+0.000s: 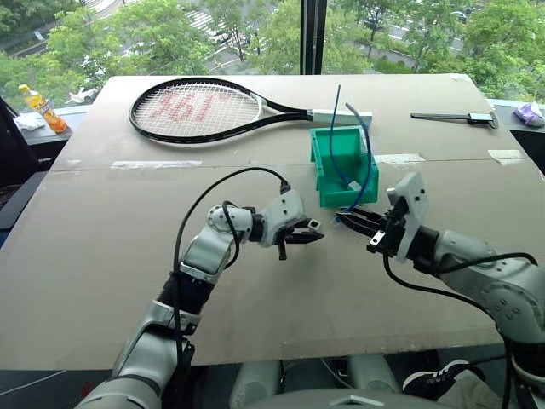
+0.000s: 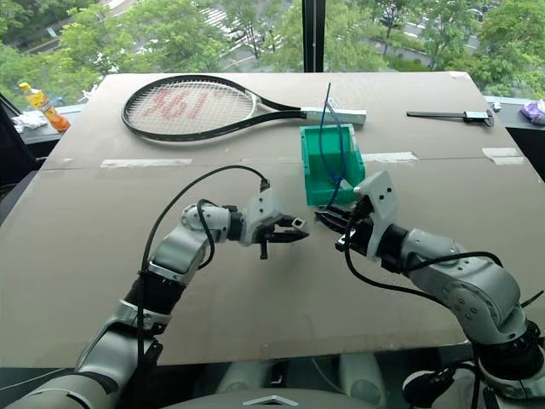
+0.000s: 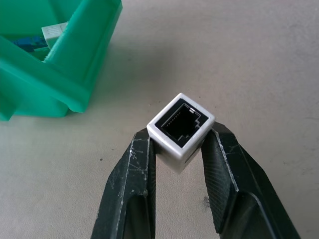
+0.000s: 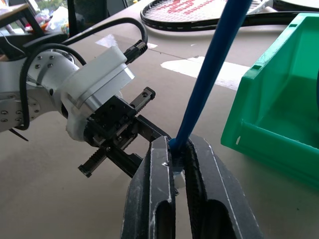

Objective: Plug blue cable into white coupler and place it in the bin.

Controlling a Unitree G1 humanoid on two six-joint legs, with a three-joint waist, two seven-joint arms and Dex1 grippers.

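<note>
2 grippers face each other just in front of the bin (image 1: 328, 170): the left gripper (image 3: 180, 149) is clamped on the white coupler (image 3: 180, 130), its dark socket facing outward past the fingertips, and the right gripper (image 4: 177, 164) is pinched on the blue cable (image 4: 212, 69) near its plug. The cable's length rises steeply, arching above the bin. Any tilt between plug and socket could jam the insertion or twist the coupler loose.

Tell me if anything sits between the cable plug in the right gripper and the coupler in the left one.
Nothing visible does. The left gripper holds the white coupler, its dark socket unobstructed, and the right gripper pinches the blue cable near its plug end. Only open air over bare table lies between them; the bin stands behind.
</note>
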